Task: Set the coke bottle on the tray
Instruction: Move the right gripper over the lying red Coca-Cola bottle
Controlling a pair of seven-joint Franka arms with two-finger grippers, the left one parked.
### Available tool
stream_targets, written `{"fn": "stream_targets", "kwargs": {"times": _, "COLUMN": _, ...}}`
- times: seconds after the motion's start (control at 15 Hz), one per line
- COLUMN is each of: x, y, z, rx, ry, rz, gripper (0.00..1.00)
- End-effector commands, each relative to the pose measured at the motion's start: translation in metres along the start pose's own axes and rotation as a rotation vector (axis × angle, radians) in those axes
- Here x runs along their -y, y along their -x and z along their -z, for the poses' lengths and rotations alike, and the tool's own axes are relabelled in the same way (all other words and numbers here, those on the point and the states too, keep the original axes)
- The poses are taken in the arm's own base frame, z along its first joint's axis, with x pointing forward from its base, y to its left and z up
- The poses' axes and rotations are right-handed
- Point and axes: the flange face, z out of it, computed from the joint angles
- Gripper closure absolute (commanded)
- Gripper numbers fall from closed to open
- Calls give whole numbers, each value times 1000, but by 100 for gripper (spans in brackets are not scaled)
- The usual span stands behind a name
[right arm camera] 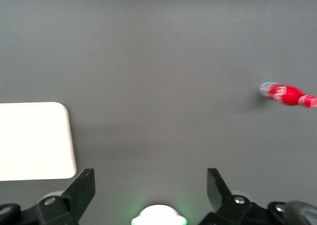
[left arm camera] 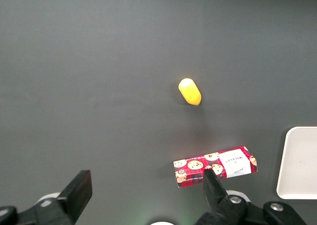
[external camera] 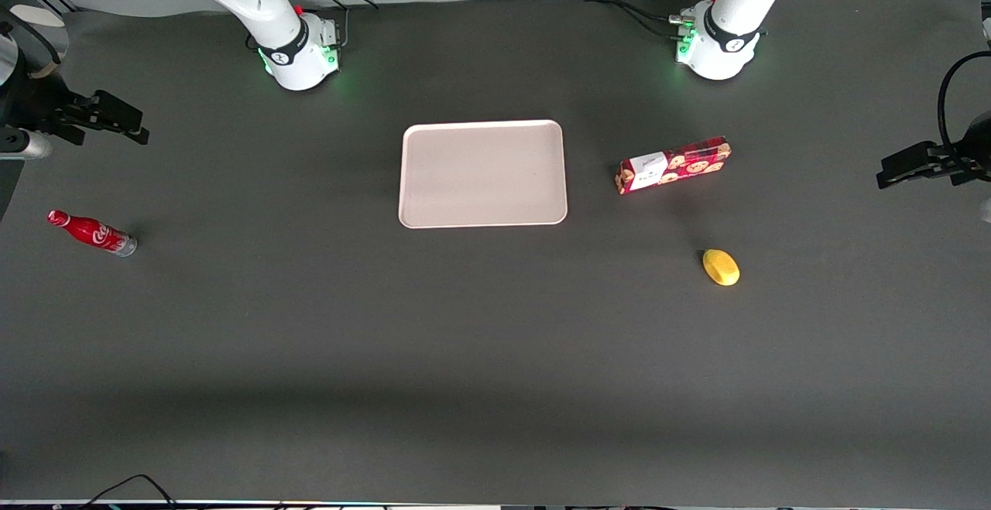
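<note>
And there we had the desk (external camera: 495, 355), a broad dark grey surface carrying everything in play. Sitting on it, about midway between the two arm bases and a little nearer the front camera than they were, we saw the tray (external camera: 482, 174), pale pinkish-beige, flat, rounded at the corners, with nothing on it; its corner also showed in the right wrist view (right arm camera: 34, 140) and its edge in the left wrist view (left arm camera: 299, 163). Next in size, the cookie box (external camera: 673, 165), red with cookie pictures and a white label, lay flat on the desk toward the parked arm's end, apart from the tray; we caught it in the left wrist view too (left arm camera: 215, 167). Then the claw (external camera: 116, 119) of the right arm, up at the working arm's end of the desk, hanging over bare surface with its two dark fingers (right arm camera: 79, 188) spread wide and nothing between them, released, as we could see in its own wrist view (right arm camera: 148, 190). The coke bottle (external camera: 91, 233) lay on its side on the desk at the working arm's end, nearer the front camera than the claw and well apart from the tray, red cap pointing away from the tray and silvery base toward it; in the right wrist view it showed as a blurred red shape (right arm camera: 287, 94). Smallest of all, a yellow lemon-like object (external camera: 721, 267) rested nearer the front camera than the cookie box, seen again from the left wrist (left arm camera: 189, 91).
</note>
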Motion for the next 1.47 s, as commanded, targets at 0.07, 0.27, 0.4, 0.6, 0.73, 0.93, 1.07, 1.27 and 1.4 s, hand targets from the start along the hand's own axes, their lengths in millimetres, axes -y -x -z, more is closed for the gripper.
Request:
{"fn": "stream_targets", "kwargs": {"times": 0.07, "x": -100, "y": -2, "z": -27, "rx": 60, "ry": 39, "rz": 114, "gripper": 0}}
{"fn": "stream_targets", "kwargs": {"times": 0.27, "x": -180, "y": -1, "z": -74, "rx": 43, "ry": 80, "rz": 284, "gripper": 0}}
{"fn": "stream_targets", "kwargs": {"times": 0.4, "x": -229, "y": 2, "z": -111, "rx": 7, "ry": 91, "rz": 372, "gripper": 0}}
{"fn": "stream_targets", "kwargs": {"times": 0.6, "x": -271, "y": 3, "z": -165, "rx": -45, "ry": 141, "rz": 487, "gripper": 0}}
{"fn": "stream_targets", "kwargs": {"times": 0.73, "x": -295, "y": -1, "z": -196, "rx": -74, "ry": 178, "rz": 534, "gripper": 0}}
{"fn": "stream_targets", "kwargs": {"times": 0.93, "x": -311, "y": -11, "z": -239, "rx": -124, "ry": 114, "rz": 568, "gripper": 0}}
{"fn": "stream_targets", "kwargs": {"times": 1.07, "x": -315, "y": -19, "z": -263, "rx": -150, "ry": 97, "rz": 588, "gripper": 0}}
{"fn": "stream_targets", "kwargs": {"times": 1.27, "x": -319, "y": -22, "z": -277, "rx": -173, "ry": 97, "rz": 606, "gripper": 0}}
{"fn": "stream_targets", "kwargs": {"times": 1.4, "x": -323, "y": -20, "z": -282, "rx": -170, "ry": 93, "rz": 604, "gripper": 0}}
